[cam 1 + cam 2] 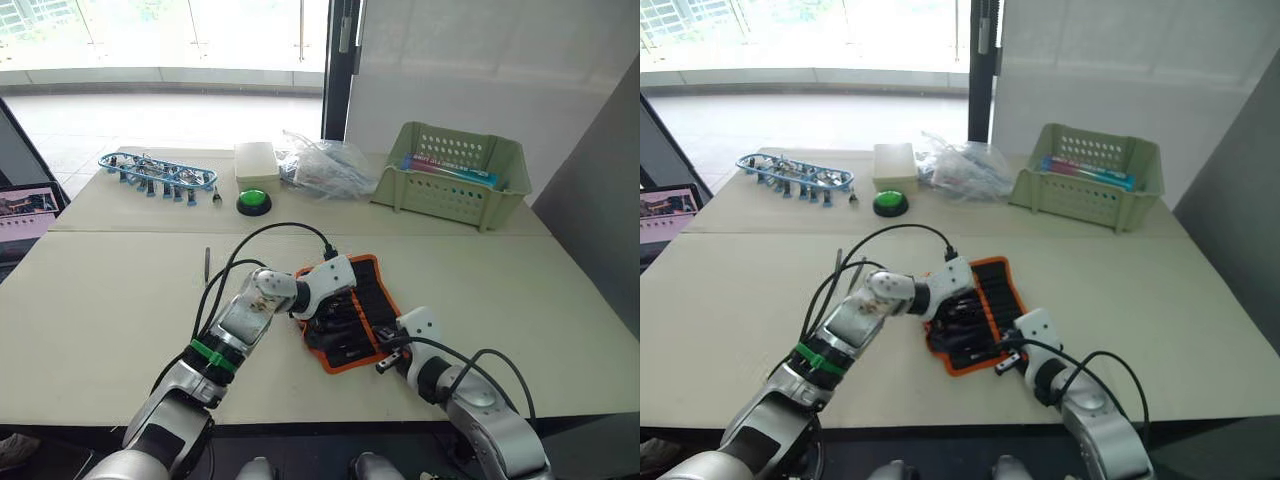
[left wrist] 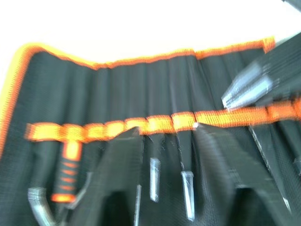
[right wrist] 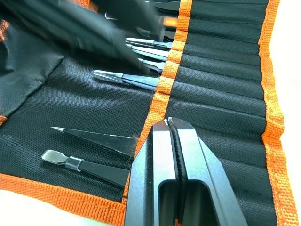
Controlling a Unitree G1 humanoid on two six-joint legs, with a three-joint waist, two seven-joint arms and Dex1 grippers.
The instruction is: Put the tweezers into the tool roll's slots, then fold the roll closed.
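Several tweezers (image 3: pixel 124 80) are seated in the roll (image 1: pixel 375 290); left tool (image 1: pixel 325 310) spread above it, right tool (image 3: pixel 175 129) pressed together at its edge.

No text, label, brand, number or sign can be read in any view. White lettering is carried on a blue-and-pink packet (image 1: pixel 452 167) lying in the pale green perforated plastic basket (image 1: pixel 455 196) at the far right of the table, but the letters are too small to be made out. A picture is shown on the laptop screen (image 1: pixel 27 212) at the far left edge, and no words can be told on it. No marking is seen on the black fabric tool roll with orange edging (image 1: pixel 372 290).
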